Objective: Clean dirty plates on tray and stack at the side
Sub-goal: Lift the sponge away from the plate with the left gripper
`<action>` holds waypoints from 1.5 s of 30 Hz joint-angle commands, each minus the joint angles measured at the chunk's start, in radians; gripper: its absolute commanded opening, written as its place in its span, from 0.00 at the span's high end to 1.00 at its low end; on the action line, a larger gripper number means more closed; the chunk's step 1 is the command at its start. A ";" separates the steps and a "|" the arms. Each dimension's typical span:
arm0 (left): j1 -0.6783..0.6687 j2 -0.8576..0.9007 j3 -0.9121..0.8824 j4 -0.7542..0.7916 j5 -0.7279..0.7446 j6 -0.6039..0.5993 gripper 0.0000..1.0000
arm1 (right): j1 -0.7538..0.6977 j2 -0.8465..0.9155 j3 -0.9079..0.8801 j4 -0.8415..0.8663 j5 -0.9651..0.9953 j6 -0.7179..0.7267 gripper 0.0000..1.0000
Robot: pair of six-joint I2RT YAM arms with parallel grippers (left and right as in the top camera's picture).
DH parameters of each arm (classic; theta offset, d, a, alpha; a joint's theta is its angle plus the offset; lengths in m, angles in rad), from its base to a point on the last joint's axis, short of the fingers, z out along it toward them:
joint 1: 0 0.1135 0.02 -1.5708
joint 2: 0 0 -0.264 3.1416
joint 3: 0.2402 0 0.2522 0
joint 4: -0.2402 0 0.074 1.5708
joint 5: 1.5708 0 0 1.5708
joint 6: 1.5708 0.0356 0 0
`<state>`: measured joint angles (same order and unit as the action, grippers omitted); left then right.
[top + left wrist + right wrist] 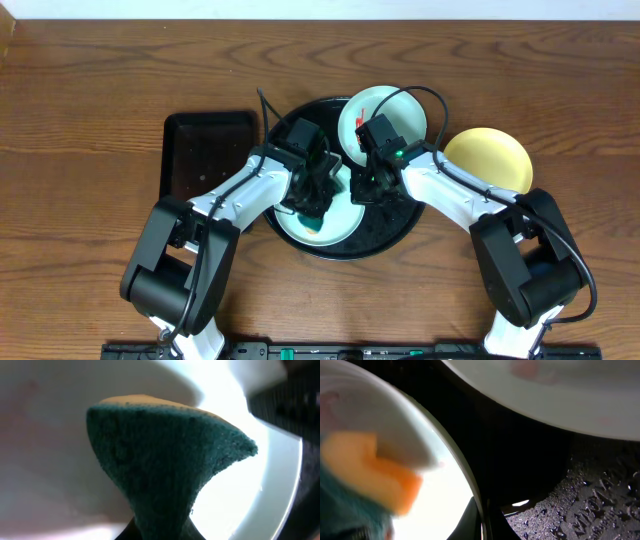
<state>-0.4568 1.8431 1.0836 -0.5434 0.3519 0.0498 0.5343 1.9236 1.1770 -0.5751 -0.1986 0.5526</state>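
Observation:
A pale blue-green plate [335, 225] lies at the front of the round black tray [395, 225]. My left gripper [314, 196] is shut on a green sponge [312, 214] with a yellow-orange back, pressed onto this plate [50, 435]; the sponge fills the left wrist view [165, 460]. My right gripper [367, 187] is shut on the plate's right rim [479, 510], one finger on each side. A second blue-green plate [385, 108] with a red smear rests on the tray's back right rim and shows in the right wrist view [545, 395]. A pale yellow plate [490, 160] lies on the table right of the tray.
A rectangular black tray [205, 150] lies left of the round tray. The round tray's floor is wet with droplets [590, 510]. The right arm's cable arcs over the back plate.

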 commanded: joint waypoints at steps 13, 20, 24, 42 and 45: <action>0.083 -0.108 0.225 -0.099 -0.432 -0.297 0.93 | 0.004 0.026 -0.002 -0.004 0.037 0.018 0.99; 0.156 -0.239 0.270 -0.193 -0.431 -0.336 0.93 | 0.008 -0.026 0.002 -0.034 0.009 -0.040 0.99; 0.190 -0.256 0.269 -0.213 -0.432 -0.336 0.93 | 0.036 -0.133 0.002 -0.064 0.097 -0.061 0.99; 0.195 -0.253 0.257 -0.229 -0.431 -0.336 0.93 | 0.309 -0.416 0.002 -0.136 1.036 -0.212 0.99; 0.195 -0.252 0.257 -0.234 -0.431 -0.336 0.92 | 0.366 -0.416 0.002 -0.115 1.162 -0.303 0.99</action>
<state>-0.2634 1.5875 1.3411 -0.7708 -0.0597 -0.2741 0.8497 1.5173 1.1759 -0.7074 0.7250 0.3531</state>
